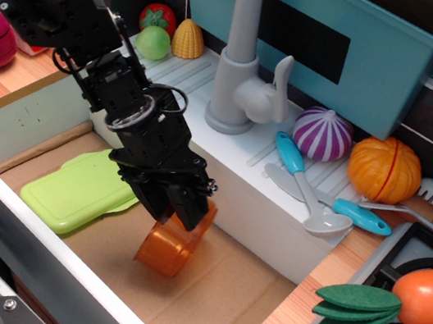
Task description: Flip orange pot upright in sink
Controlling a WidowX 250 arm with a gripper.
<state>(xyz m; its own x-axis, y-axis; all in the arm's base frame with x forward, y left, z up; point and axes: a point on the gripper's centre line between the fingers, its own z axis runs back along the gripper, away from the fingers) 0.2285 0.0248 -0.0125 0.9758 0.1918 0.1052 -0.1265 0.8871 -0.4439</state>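
The gripper (179, 212) is clamped on the rim of the pot (171, 244), one finger (192, 208) looks like it's inside the mouth and the other sits on the outer wall. The pot hangs tilted over the sink (211, 294) floor, its flat bottom pointing down and toward the camera. Can't really tell if the lower edge touches the cardboard or floats just above it. The black fingers hide most of the pot's opening. Just left of it a green board (79, 189) lies flat, its right corner tucked behind the arm. Faucet (235, 74) top is cut off by the frame, and so is the carrot (418, 300) at the right edge.
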